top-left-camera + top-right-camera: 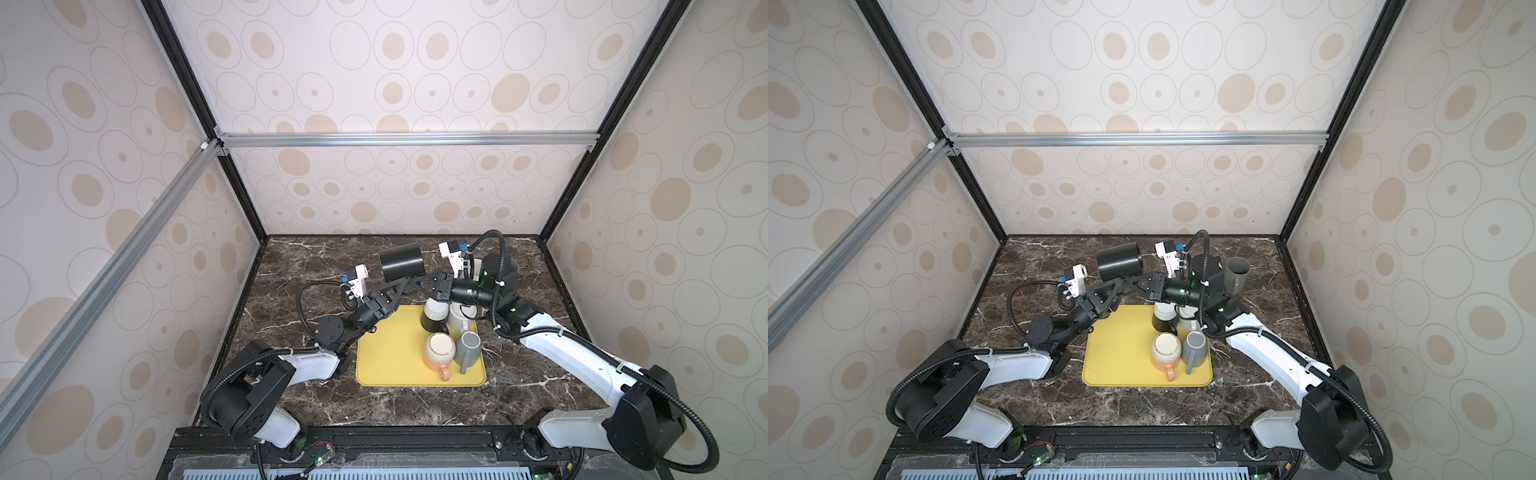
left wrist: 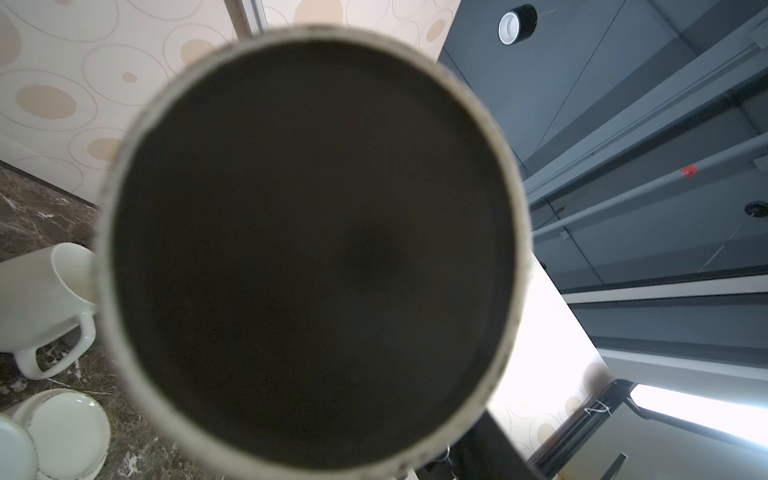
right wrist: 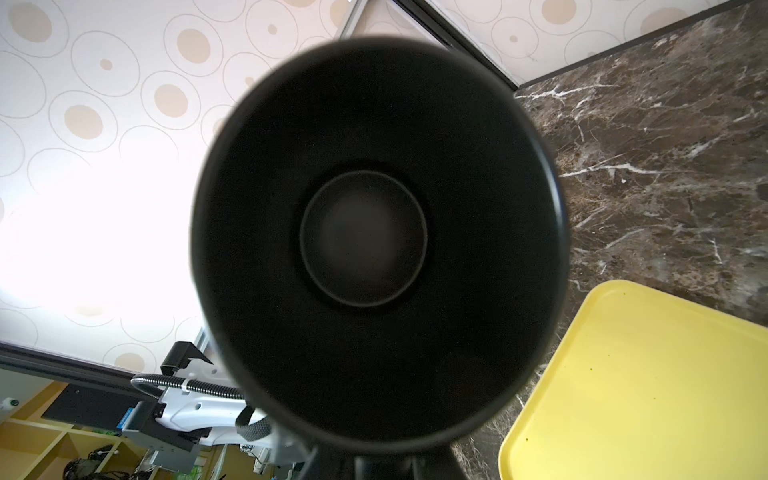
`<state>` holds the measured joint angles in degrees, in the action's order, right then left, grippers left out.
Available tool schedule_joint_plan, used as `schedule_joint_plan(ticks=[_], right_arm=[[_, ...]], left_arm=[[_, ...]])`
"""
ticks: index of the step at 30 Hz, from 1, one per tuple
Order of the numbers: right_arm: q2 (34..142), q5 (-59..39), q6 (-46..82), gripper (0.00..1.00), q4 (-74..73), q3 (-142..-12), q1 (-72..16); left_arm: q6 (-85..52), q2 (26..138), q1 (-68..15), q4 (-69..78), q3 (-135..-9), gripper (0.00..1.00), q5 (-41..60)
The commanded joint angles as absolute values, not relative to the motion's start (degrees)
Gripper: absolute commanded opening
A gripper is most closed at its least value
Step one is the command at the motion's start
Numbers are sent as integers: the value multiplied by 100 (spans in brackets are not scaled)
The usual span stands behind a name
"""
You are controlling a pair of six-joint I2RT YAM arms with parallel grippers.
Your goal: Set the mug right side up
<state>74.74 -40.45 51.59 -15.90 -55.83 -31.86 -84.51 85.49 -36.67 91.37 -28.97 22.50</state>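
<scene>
Cannot find the handle of the mug [image 1: 401, 262] in any view. In both top views, cannot see the tips of the left gripper [image 1: 405, 284] and right gripper [image 1: 419, 282], covered from above by the mug. In the left wrist view, only its blurred base, filling most of the frame; beside it, a white cup [image 2: 37, 299] and upturned mugs cut by the edge. In the right wrist view, only its blurred mouth, with the tray [image 3: 644, 395] cut off. On the tray, two cups [image 1: 434, 318] half hidden under the right arm [image 1: 540, 332].

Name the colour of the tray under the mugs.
Yellow; the tray shows best in both top views.
</scene>
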Motion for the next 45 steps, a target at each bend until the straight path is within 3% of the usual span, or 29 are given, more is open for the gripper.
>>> schedule_joint_plan(ticks=[1,9,14,19,26,45], right_arm=[[7301,-3998,4847,0,-1698,-5953,-3227],[7218,-3636,4335,0,-846,-6194,-3214],[7251,-3531,4254,0,-674,-6245,-3129],[7286,-3198,3814,0,23,-6557,-3094],[7450,-2015,2967,0,1548,-7358,-3091],[8493,690,1577,0,2959,-8912,-3011]], left_arm=[[-8290,8320,-3536,9307,-2936,100,2459],[-6412,6671,-3367,5874,-2817,100,2068],[-5219,5614,-3321,3592,-3149,100,1264],[-4503,5073,-3310,2303,-3373,100,568],[-4434,5012,-3300,2123,-3292,100,571],[-4322,5338,-3304,2008,-3092,100,679]])
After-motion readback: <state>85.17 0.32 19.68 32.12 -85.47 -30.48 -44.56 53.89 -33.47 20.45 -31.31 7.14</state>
